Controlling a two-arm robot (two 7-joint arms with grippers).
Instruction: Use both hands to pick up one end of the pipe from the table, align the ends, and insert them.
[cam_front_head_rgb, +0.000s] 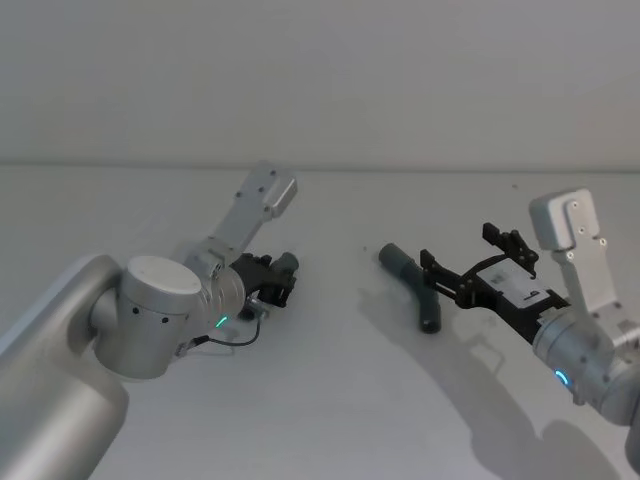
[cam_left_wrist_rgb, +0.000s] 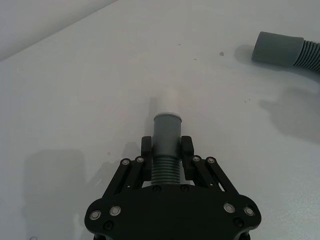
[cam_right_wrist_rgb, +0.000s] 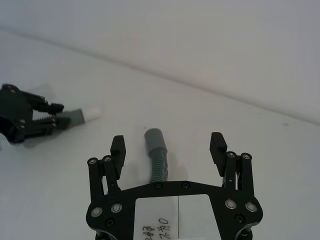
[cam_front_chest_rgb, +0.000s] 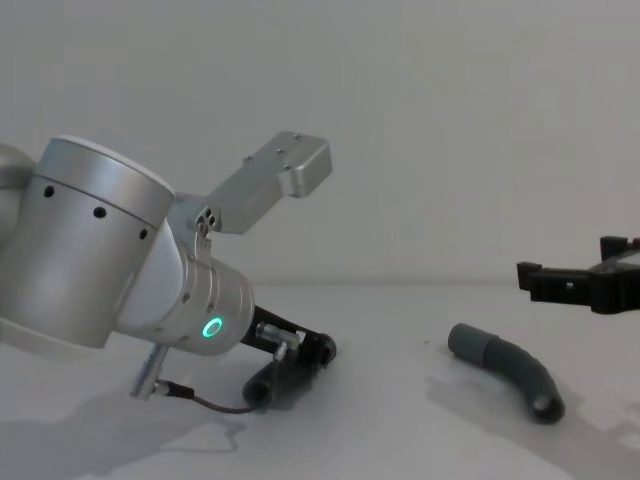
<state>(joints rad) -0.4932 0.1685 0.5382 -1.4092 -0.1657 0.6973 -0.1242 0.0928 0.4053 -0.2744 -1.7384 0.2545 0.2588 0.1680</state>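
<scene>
White label (cam_right_wrist_rgb: 172, 218) on the right pincer (cam_right_wrist_rgb: 168, 142) carries unreadable handwriting.

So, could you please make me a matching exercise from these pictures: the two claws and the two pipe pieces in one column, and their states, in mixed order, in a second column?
Column 1
1. left claw
2. right claw
3. white-tipped pipe piece
4. other pipe piece

Column 2
A. lies free on the table
B. open, holding nothing
C. shut on a pipe piece
D. clamped in a claw

Pairs: 1-C, 2-B, 3-D, 4-A
</scene>
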